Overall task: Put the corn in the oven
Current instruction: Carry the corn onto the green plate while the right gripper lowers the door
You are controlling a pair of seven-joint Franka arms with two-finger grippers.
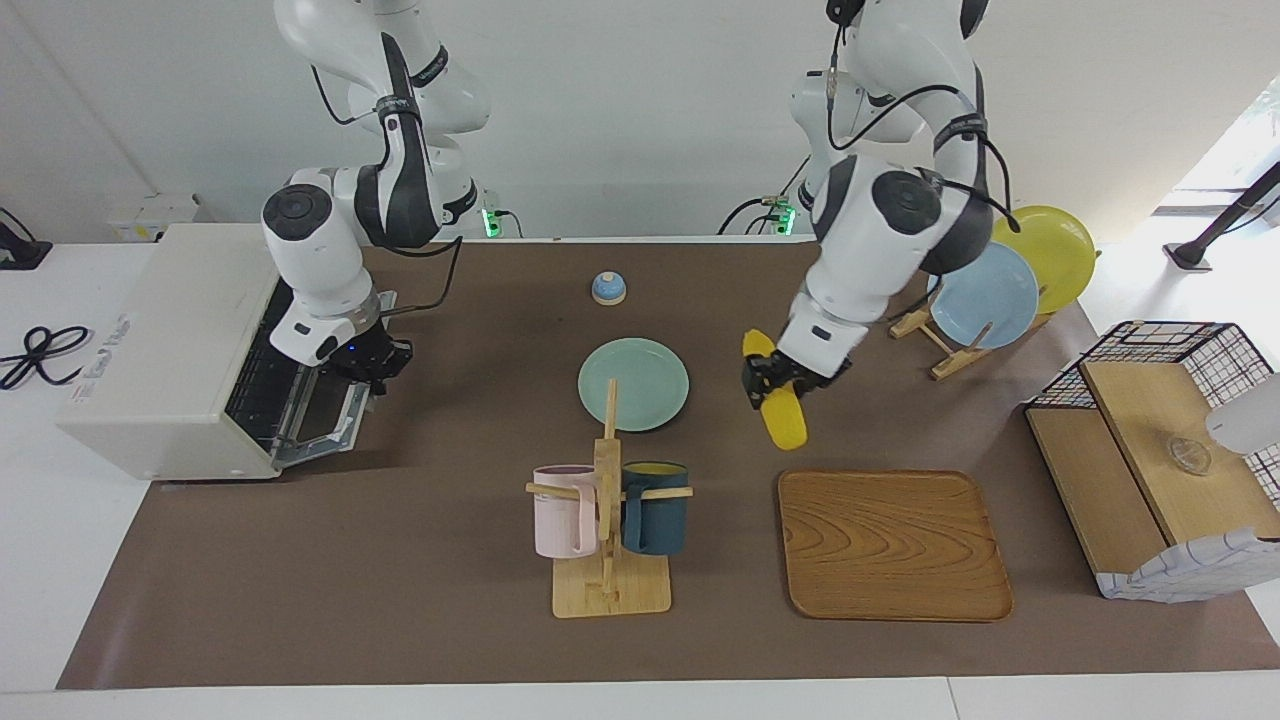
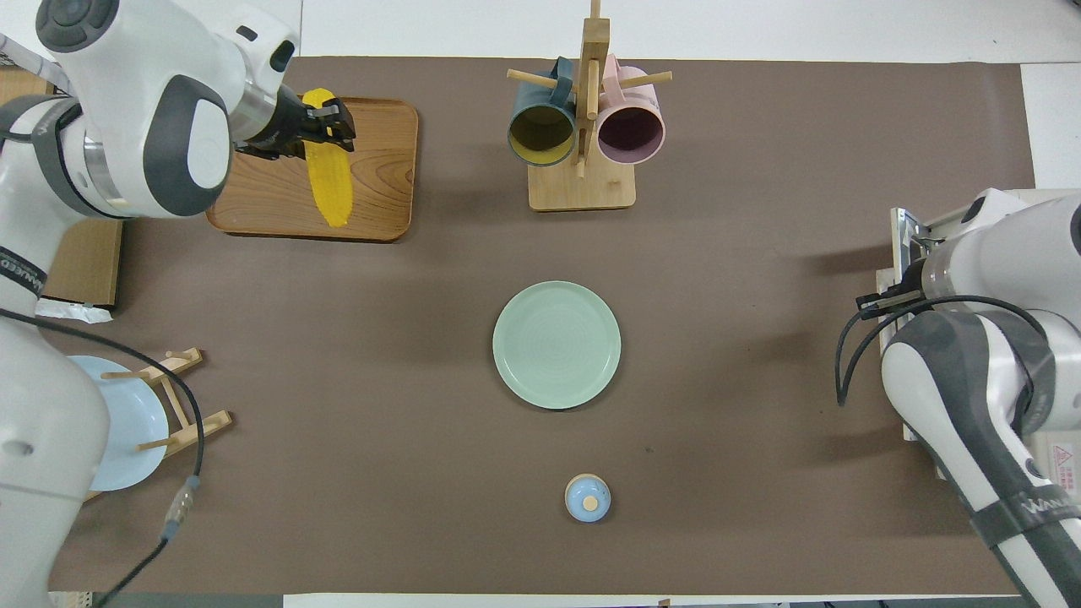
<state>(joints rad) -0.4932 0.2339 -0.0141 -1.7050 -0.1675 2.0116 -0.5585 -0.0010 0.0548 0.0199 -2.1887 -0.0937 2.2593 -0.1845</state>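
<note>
- The tabletop (image 1: 400, 560) is covered in a matt brown sheet.
- The tray (image 1: 893, 545) is wood with bold grain and a light sheen.
- The mug rack (image 1: 608, 520) is pale, bare wood.
- The green plate (image 1: 633, 384) looks like smooth, glazed ceramic.
- The corn (image 1: 785, 420) is bright yellow and looks like smooth plastic.
- The oven (image 1: 160, 350) has a matt cream casing; its open door has a metal frame and dark glass.
- The arm shells are glossy white plastic.
- The basket (image 1: 1225, 355) at the left arm's end is dark wire.
</note>
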